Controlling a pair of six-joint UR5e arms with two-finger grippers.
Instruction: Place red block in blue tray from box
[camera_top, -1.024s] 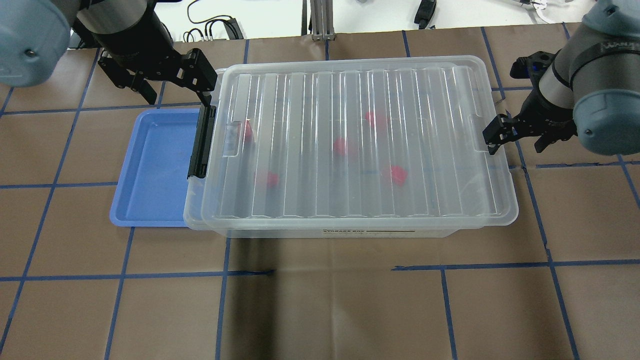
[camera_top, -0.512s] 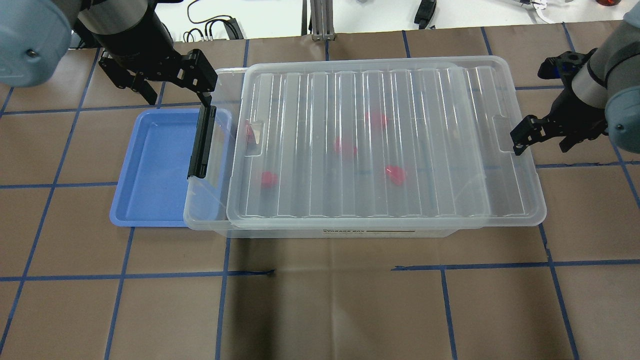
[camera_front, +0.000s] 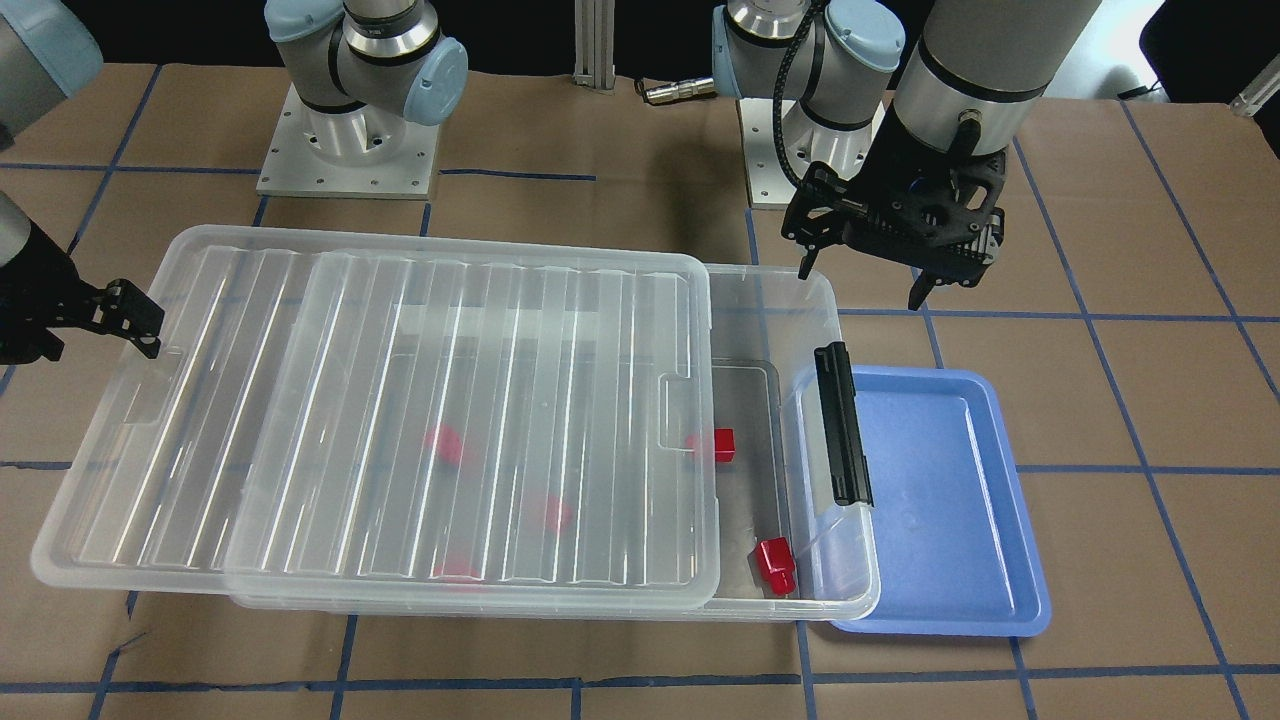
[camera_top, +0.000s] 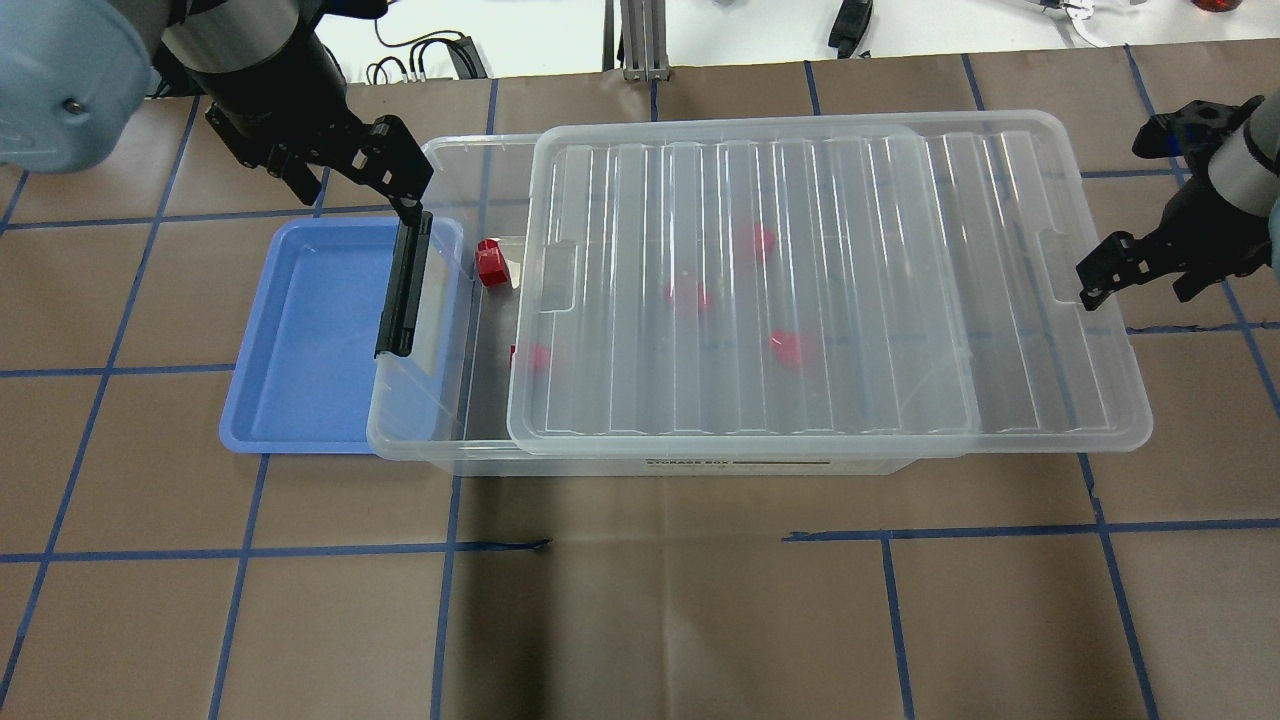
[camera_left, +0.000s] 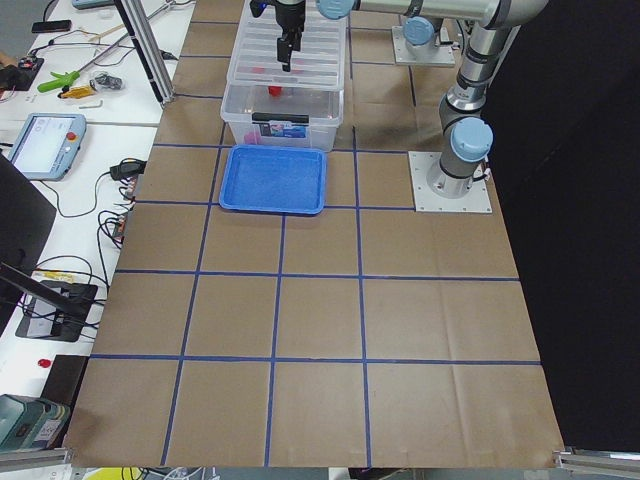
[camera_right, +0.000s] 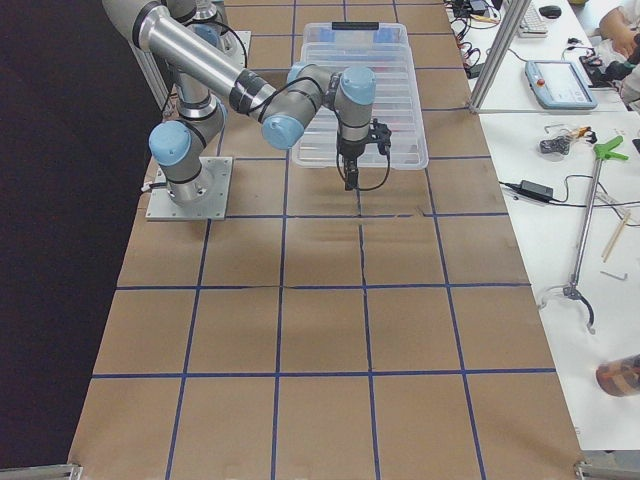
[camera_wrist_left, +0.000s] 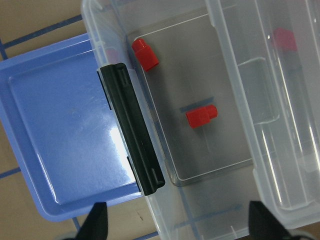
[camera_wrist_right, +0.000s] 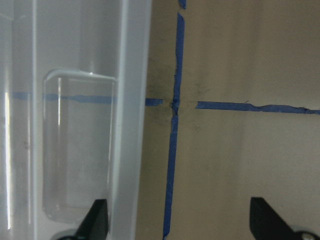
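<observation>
Red block (camera_top: 491, 263) lies bare on the box (camera_top: 560, 464) floor, in the corner by the latch (camera_top: 403, 290) end, on the side away from the robot. It's on its side w/ nothing touching it. 2nd block (camera_top: 530, 357) sits further in, just at the lid (camera_top: 860, 250) edge, and 3 more (camera_top: 790, 348) show only as pink blurs under the ribbed lid. Lid rests flat on the box but shifted twd the table's right end. That leaves a bare strip at the latch end, and the lid's other end overhangs the box. Box lies lengthwise nr the table (camera_top: 640, 600) edge opposite the robot, black latch on the short end facing the table's left end. Tray (camera_top: 310, 330) is right up against that end, on the left-end side of the box, w/ nothing in it. L gripper (camera_top: 360, 205) hangs above the latch end, approx over the line btw box and tray, jaws spread, nothing in them. R gripper (camera_top: 1138, 288) is at the lid's overhanging end, jaws also wide apart. In the wrist view the lid's end rim runs btw the fingers (camera_wrist_right: 95, 220), one of them at the handle recess. Can't tell if it touches the lid. Table is brown paper w/ a blue tape grid.
</observation>
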